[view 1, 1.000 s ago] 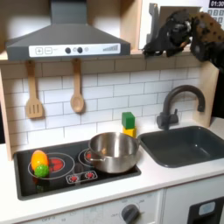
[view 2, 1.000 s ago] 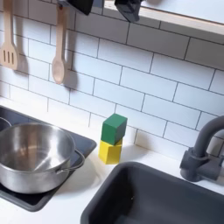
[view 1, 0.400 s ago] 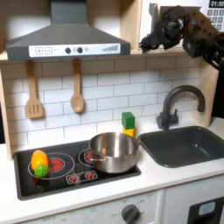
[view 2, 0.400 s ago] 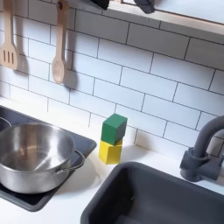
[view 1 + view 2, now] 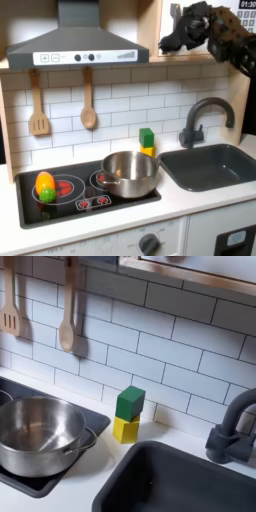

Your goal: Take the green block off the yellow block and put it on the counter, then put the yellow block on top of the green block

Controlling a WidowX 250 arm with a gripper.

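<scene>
We could not tell if the gripper (image 5: 172,38) was clenched | arm raised above the sink (image 5: 215,168) | green block (image 5: 130,403) sat on yellow block (image 5: 125,429)

First exterior view: set back, facing toy kitchen front-on, slightly above off-white flat counter (image 5: 190,200) lvl. Second exterior view: much closer, looking down at an angle toward white tile wall. Both exterior views share round steel pot (image 5: 128,173) (image 5: 38,434), small green cube (image 5: 147,138) (image 5: 130,403) atop small yellow cube (image 5: 148,151) (image 5: 125,429), dark grey sink (image 5: 212,165) (image 5: 190,482).
</scene>
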